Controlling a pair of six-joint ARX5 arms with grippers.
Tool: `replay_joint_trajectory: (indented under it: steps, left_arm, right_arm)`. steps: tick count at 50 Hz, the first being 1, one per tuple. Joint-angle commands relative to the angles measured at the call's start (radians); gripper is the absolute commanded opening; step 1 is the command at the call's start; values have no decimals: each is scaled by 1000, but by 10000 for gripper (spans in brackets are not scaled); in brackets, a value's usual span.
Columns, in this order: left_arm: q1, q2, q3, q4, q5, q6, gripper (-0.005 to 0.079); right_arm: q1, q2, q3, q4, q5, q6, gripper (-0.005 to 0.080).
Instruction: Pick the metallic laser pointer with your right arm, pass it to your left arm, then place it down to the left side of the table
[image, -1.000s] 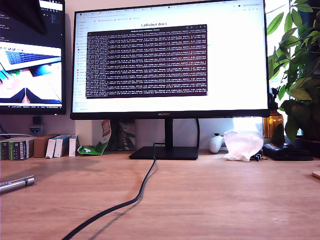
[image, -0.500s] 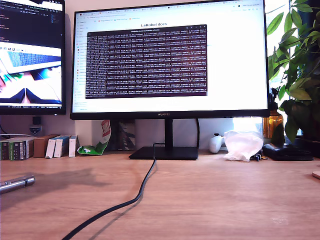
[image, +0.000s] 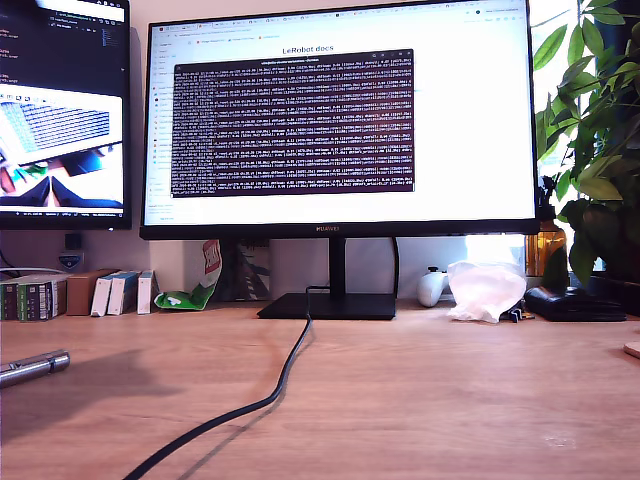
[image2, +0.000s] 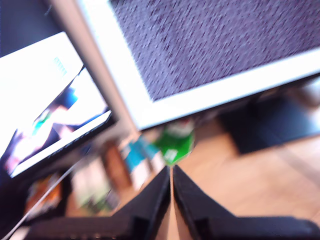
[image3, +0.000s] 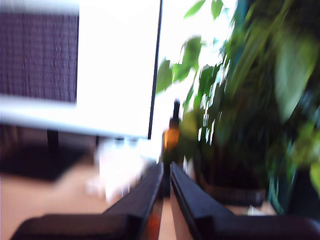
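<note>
Metallic laser pointer (image: 33, 367): lies on the table (image: 420, 390) at the exterior view's left edge, in no grip. My first gripper (image2: 171, 172): fingers pressed together, empty. My second gripper (image3: 165, 170): likewise. Status: appears placed; nothing evidently left

The slim silver metal laser pointer (image: 33, 367) lies on the light-brown wooden table (image: 420, 400) at the exterior view's left edge, well left of the black cable (image: 262, 400).
</note>
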Motion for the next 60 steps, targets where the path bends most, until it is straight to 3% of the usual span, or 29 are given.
replay_joint_trajectory:
  steps: [1,11,20,31,41,45,50,60]
  left_arm:
    - [34,-23,-38,29,-11,11,-19]
    - [146,-101,-130,123,-3,-9,-19]
    - [238,-146,-224,170,66,-36,-19]
    - [314,-189,-340,217,84,-54,-19]
    - [341,-240,-388,250,114,-95,-19]
    - [341,-254,-417,262,114,-95,-19]
    - [341,-279,-489,298,113,-117,-19]
    - [341,-354,-585,343,110,-140,-19]
  right_arm:
    - [0,-2,-11,60,2,-9,41]
    - [-38,-2,-27,146,-8,-35,41]
    - [-88,-2,-88,211,-25,-52,41]
    - [-187,-2,-94,181,-25,-5,41]
    - [-278,-2,-142,166,-28,82,41]
    - [-304,-2,-153,146,-81,113,41]
    - [-311,-2,-153,140,-158,118,41]
    - [-311,-2,-153,105,-193,132,41]
